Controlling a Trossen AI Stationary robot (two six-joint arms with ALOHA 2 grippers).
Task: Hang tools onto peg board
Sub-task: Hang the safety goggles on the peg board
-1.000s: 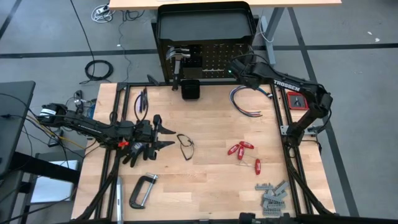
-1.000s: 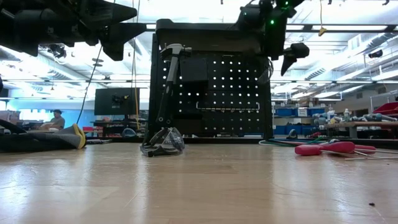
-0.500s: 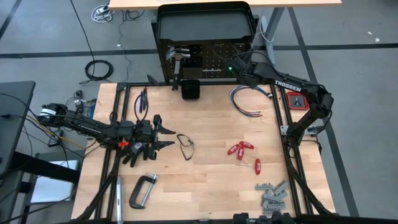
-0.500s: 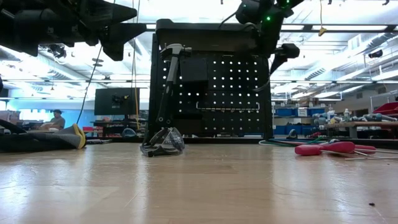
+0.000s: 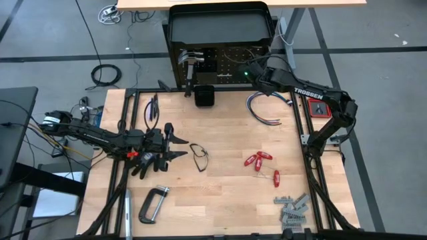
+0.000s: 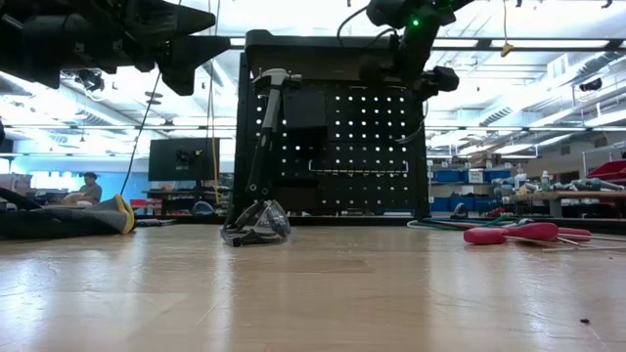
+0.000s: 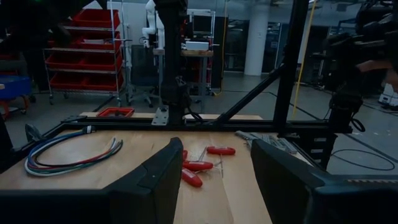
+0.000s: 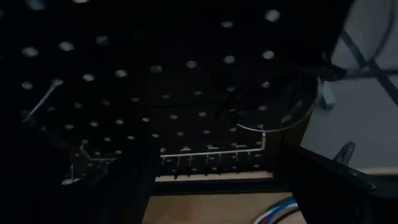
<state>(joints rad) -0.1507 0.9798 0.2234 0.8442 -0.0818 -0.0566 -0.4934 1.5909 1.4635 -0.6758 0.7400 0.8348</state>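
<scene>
The peg board (image 5: 230, 65) stands upright at the table's far edge, and a hammer (image 6: 264, 127) hangs on it by its head. My right gripper (image 5: 249, 72) is open, high up in front of the board's right half (image 8: 186, 93), holding nothing. My left gripper (image 5: 181, 147) hovers open and level over the table's left side. On the table lie the glasses (image 5: 199, 157), the red-handled drivers (image 5: 259, 160), a C-clamp (image 5: 153, 203), black pliers (image 5: 153, 110) and grey metal pieces (image 5: 292, 210).
A small black box (image 5: 204, 97) sits on the table just in front of the board. Blue-white cables (image 5: 265, 110) lie at the far right. A wire rack (image 8: 211, 152) runs across the board's lower part. Bare wood lies in the table's middle.
My right gripper has swung toward the table's left along the front of the peg board, and its fingers have tipped up from a steeper downward slant. It stays open.
</scene>
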